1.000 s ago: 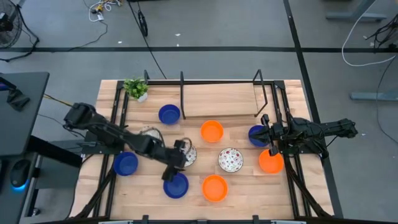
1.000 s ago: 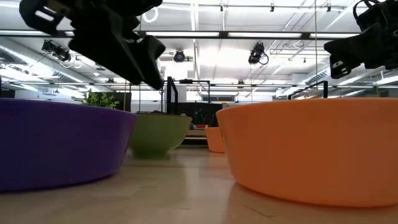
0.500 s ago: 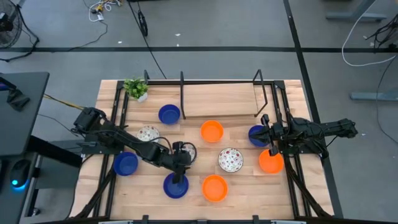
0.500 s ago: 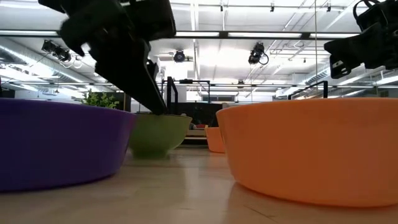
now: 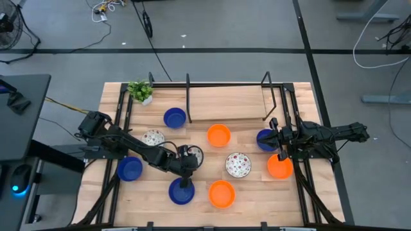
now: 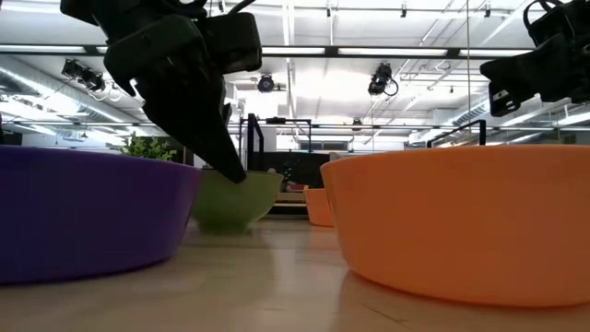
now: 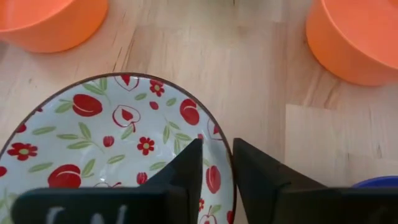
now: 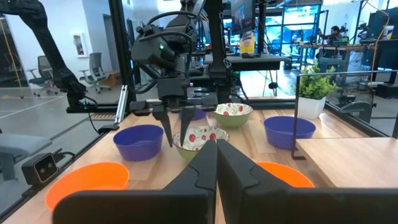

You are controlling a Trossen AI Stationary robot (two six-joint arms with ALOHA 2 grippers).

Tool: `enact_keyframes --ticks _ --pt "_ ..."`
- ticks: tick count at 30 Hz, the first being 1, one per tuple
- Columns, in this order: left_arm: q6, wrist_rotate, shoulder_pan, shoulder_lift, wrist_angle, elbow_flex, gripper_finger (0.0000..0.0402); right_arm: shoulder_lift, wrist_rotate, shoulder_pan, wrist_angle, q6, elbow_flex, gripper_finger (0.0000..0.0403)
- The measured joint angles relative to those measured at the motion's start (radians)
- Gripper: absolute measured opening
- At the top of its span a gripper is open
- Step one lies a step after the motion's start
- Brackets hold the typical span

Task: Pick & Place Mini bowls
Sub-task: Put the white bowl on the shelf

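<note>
The left end effector, fingers narrowly parted astride the floral bowl rim, may tip it if closed off-centre.

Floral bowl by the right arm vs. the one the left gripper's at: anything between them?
No, only bare table shows in the high view between the floral bowl and the one whose rim the left gripper straddles.

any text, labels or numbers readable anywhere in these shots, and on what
None can be read.
Left tool, its fingers astride the rim of a floral bowl: pale marks on its body, cut off at the picture's edge, not legible.
Yellow bottle on a desk in the room behind: its label is too small to read.
The blue bowls and orange bowls carry no print.
</note>
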Motion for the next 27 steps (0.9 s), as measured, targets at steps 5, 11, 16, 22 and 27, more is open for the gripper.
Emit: enact_keyframes --ticks 5,11,16,22,27 --pt "0.046 -0.014 0.002 0.0 -0.005 0.0 0.0051 0.0 0.0 0.0 0.0 0.0 0.0 0.0013" --pt "0.074 -0.025 0.024 -0.004 -0.039 0.001 0.0015 0.0 0.0 0.0 0.0 0.0 0.0 0.0013" --pt "0.143 -0.035 0.027 -0.004 -0.047 0.003 0.0011 0.0 0.0 0.0 0.0 0.0 0.0 0.0013" --pt "0.248 -0.029 0.009 -0.002 -0.091 0.083 0.0006 0.0 0.0 0.0 0.0 0.0 0.0 0.0013" --pt "0.343 0.008 0.012 0.0 -0.112 0.189 0.0004 0.0 0.0 0.0 0.0 0.0 0.0 0.0013"
